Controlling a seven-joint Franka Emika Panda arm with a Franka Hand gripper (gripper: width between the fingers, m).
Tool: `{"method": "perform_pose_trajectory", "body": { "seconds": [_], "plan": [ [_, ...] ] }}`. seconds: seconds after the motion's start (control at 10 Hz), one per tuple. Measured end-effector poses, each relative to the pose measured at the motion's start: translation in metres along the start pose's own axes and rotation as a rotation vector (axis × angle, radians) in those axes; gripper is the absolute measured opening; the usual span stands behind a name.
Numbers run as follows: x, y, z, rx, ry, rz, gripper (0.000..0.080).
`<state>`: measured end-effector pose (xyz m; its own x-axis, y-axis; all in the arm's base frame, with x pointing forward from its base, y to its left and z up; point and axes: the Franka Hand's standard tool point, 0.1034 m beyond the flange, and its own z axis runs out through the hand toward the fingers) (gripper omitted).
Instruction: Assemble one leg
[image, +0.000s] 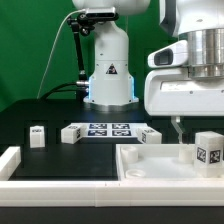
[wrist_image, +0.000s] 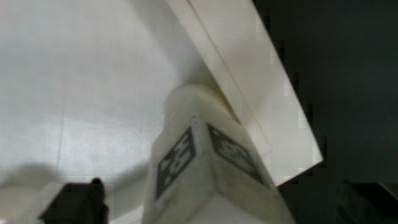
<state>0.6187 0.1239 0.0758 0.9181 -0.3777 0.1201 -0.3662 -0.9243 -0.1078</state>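
One leg (image: 208, 150), a small white block with square tags, stands upright inside the white tray (image: 140, 170) near its right end. My gripper (image: 198, 135) hangs right over it. In the wrist view the leg (wrist_image: 205, 165) rises between my two dark fingertips (wrist_image: 75, 203), with a clear gap on each side. The gripper (wrist_image: 217, 205) is open and touches nothing. The leg stands close to the tray's raised rim (wrist_image: 249, 70). Three more legs lie on the black table: one at the exterior view's left (image: 37, 135), one beside it (image: 71, 133), one further right (image: 150, 135).
The marker board (image: 108, 129) lies flat on the table between the loose legs. The robot's white base (image: 108, 70) stands behind it. A white raised edge (image: 10, 160) runs along the front left. The dark table (wrist_image: 347, 60) shows beyond the tray's rim.
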Motion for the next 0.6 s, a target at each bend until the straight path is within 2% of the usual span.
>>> {"method": "perform_pose_trajectory", "body": {
  "seconds": [0.2, 0.5, 0.6],
  "plan": [
    [-0.002, -0.0024, 0.0006, 0.001, -0.001, -0.137, 0.0649],
    [-0.0008, 0.0005, 0.0018, -0.016, 0.001, -0.42, 0.0649],
    [-0.0003, 0.0013, 0.0018, -0.029, 0.002, -0.533, 0.0649]
  ]
}}
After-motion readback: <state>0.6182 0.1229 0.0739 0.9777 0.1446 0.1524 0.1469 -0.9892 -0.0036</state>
